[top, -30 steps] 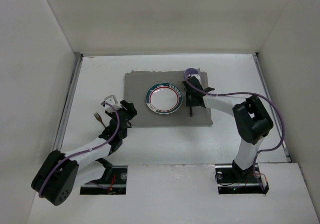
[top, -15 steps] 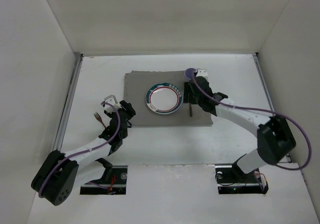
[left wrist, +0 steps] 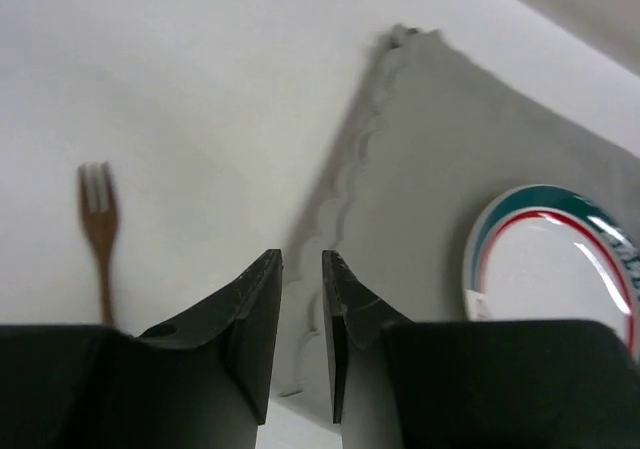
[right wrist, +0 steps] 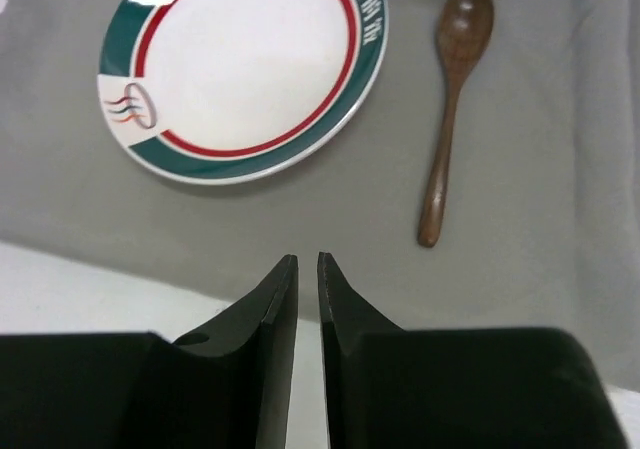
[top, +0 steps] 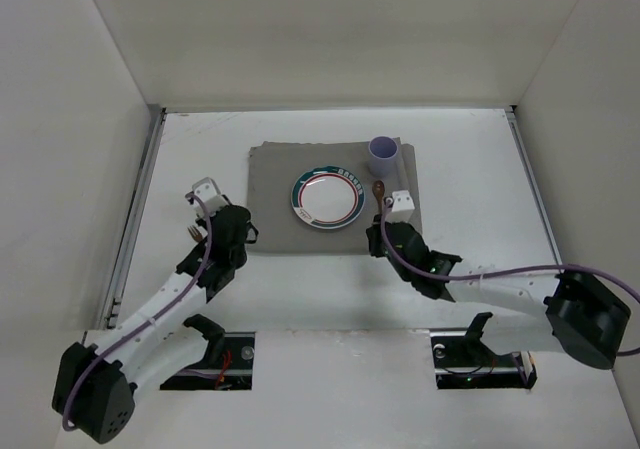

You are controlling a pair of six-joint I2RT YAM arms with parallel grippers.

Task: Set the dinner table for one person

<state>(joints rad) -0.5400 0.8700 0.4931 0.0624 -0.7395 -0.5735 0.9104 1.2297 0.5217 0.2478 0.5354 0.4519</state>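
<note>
Overhead, the dinner table [top: 470, 159] shows as a matte white surface between white walls, with a metal rail along each side edge. A grey cloth mat [top: 275, 164] lies on its middle, toward the far wall.

On the mat:
- a white plate [top: 327, 199] with a green and red rim, flat, about centre
- a wooden spoon [right wrist: 450, 119] just right of the plate and apart from it, with its bowl toward the far side
- a lilac cup [top: 384, 151] upright at the far right corner, just beyond the spoon's bowl

Off the mat, a small wooden fork [left wrist: 98, 229] lies on bare table to the left of the mat's left edge, tines pointing away from the arms.

Left gripper [left wrist: 300, 264] — fingers part open with a small gap between them, nothing held. It hovers well above the table at the mat's scalloped left edge, with the fork off to its left and clear of it.

Right gripper [right wrist: 302, 259] — fingers all but closed and empty. It hangs at the near edge of the mat, below the plate and the spoon handle and touching neither. The right arm lies low across the near right of the table.
</note>
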